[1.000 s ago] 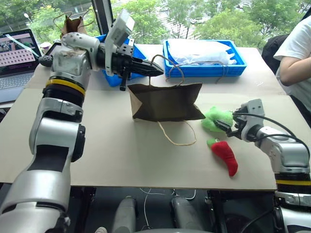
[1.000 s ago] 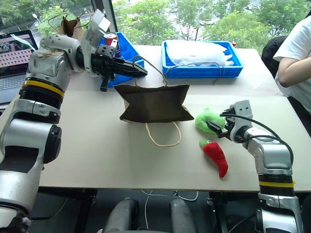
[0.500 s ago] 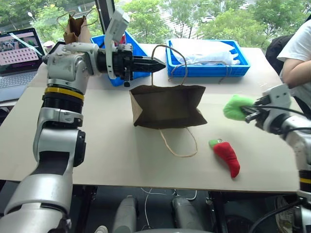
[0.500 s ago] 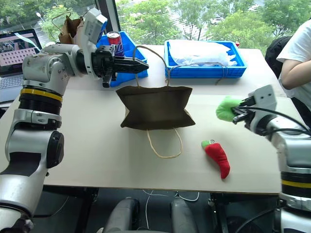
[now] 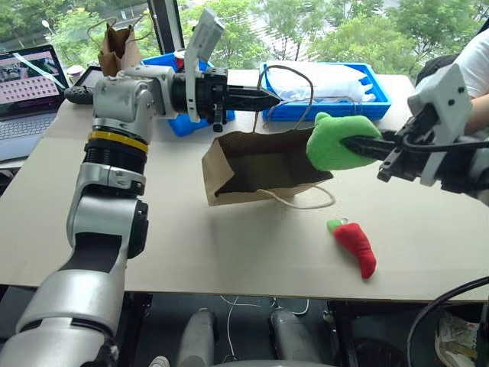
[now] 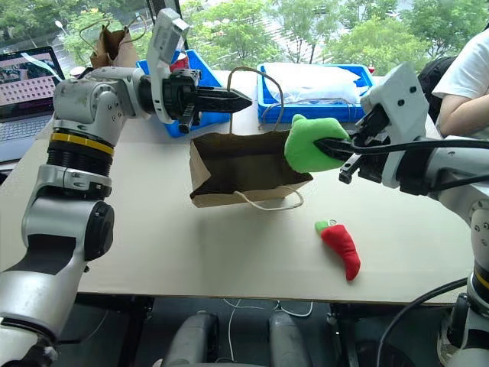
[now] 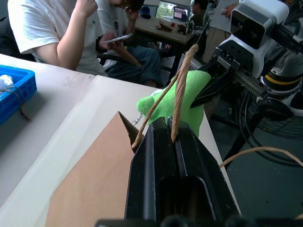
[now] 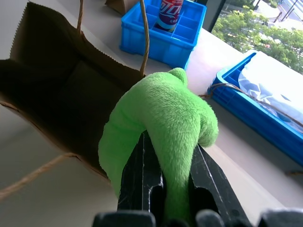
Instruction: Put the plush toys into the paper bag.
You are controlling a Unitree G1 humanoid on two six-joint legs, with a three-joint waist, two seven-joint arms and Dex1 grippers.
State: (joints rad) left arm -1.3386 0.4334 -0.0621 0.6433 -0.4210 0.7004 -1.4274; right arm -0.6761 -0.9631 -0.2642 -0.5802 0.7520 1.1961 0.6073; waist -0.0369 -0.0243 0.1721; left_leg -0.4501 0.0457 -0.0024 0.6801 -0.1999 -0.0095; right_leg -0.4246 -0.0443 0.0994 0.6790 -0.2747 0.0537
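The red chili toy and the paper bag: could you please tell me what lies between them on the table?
In the left eye view, only the bag's loose cord handle lies between red chili toy and paper bag; otherwise bare table.

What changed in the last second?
The right gripper closed on the green plush toy, lifted it off the table and carried it to the paper bag mouth. The left gripper kept the bag handle pinched, raising it slightly. The red chili toy stayed put.
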